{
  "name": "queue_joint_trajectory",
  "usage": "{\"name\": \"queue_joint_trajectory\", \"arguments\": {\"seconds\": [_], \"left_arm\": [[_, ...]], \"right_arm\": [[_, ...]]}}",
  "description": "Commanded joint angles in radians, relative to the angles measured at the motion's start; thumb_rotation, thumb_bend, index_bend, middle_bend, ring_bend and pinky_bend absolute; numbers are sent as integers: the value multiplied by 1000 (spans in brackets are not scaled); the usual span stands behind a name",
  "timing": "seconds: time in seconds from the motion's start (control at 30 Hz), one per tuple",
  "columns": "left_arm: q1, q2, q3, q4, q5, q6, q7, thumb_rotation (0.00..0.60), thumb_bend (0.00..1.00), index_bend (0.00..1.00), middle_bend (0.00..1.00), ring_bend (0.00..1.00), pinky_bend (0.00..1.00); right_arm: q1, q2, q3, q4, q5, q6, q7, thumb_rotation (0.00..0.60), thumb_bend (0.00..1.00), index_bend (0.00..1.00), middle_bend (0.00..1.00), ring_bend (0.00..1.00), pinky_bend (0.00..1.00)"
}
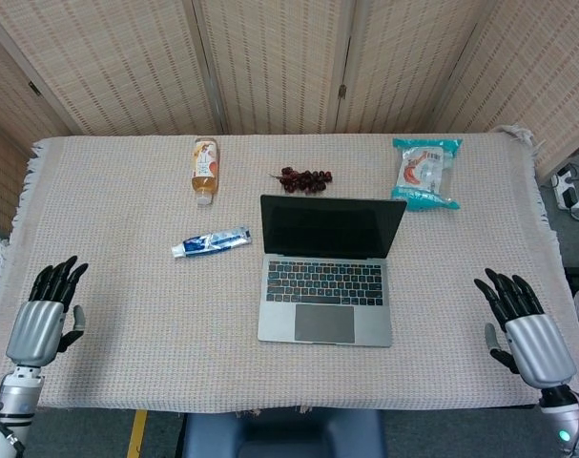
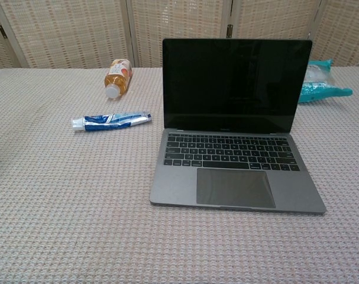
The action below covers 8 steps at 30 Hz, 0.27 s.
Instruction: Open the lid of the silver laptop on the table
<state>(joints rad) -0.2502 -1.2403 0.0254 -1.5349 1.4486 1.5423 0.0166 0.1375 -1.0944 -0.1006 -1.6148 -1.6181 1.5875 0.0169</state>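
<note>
Laptop (image 1: 329,272) lid up, mid-table, left hand (image 1: 43,320) and right hand (image 1: 527,331) empty, splayed, well apart.

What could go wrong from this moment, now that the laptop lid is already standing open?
The laptop stands open with its dark screen upright, so a robot hand coming back toward it could push the lid too far or slide the base on the woven cloth. The left robot hand and right robot hand sit open near the table's front corners; a fast sweep inward might strike the toothpaste tube. The grapes lie close behind the lid and could be knocked.
</note>
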Motion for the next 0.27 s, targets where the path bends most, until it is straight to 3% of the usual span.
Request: {"name": "queue_joint_trajectory", "arguments": {"seconds": [0.03, 0.27], "left_arm": [[66, -13, 22, 28, 36, 71, -19, 600, 781, 73, 38, 0, 0], [107, -33, 27, 24, 57, 88, 19, 600, 769, 72, 38, 0, 0]], "right_arm": [[-42, -37, -13, 48, -10, 30, 34, 600, 695, 0, 0, 0, 0], [-58, -62, -10, 100, -38, 31, 78, 600, 696, 0, 0, 0, 0]]}}
